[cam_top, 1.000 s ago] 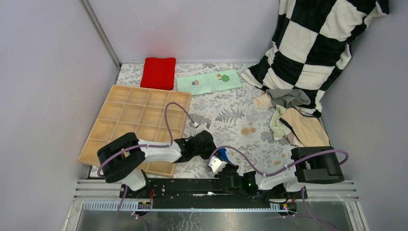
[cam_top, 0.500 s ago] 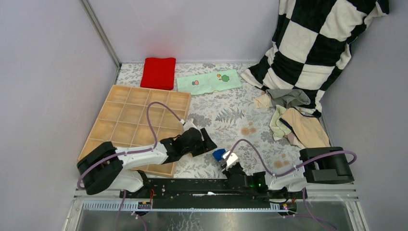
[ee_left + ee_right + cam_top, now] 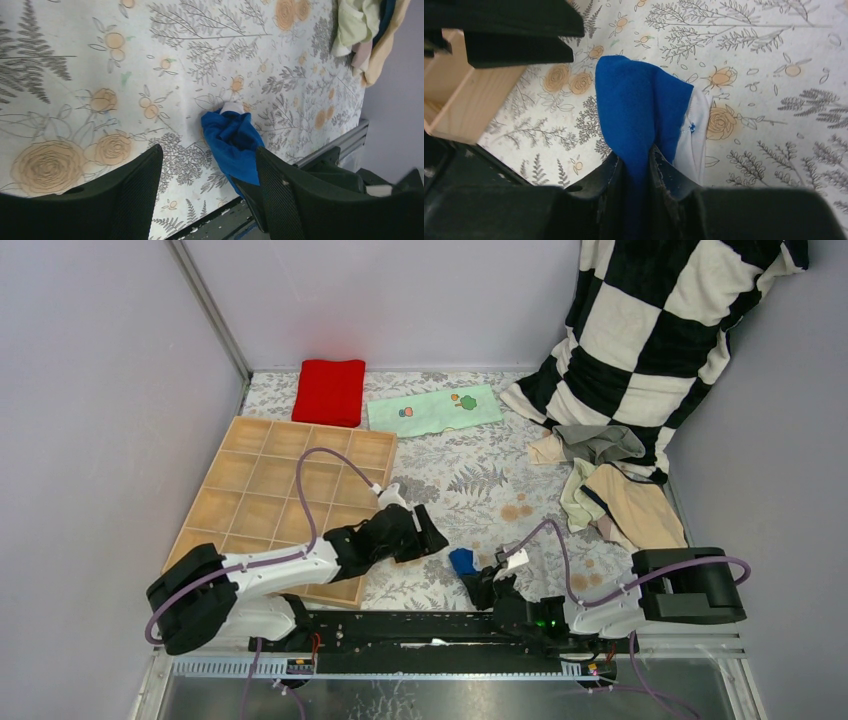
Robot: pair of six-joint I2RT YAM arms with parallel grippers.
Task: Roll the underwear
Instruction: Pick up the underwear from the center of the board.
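The blue underwear is a bunched roll with a white edge, low over the floral cloth near the front rail. My right gripper is shut on its near end; in the right wrist view the blue fabric is pinched between the jaws of the gripper. My left gripper hangs open just left of the roll, touching nothing. From its wrist view the roll lies beyond the spread jaws of the gripper. More underwear, grey, tan and pale green, is piled at the right.
A wooden compartment tray lies at the left, under the left arm. A red folded cloth and a mint printed cloth lie at the back. A black-and-white checked blanket leans in the right corner. A metal rail runs along the front.
My left gripper has opened and drawn back from the blue roll. The right gripper, still shut on the roll, has turned.
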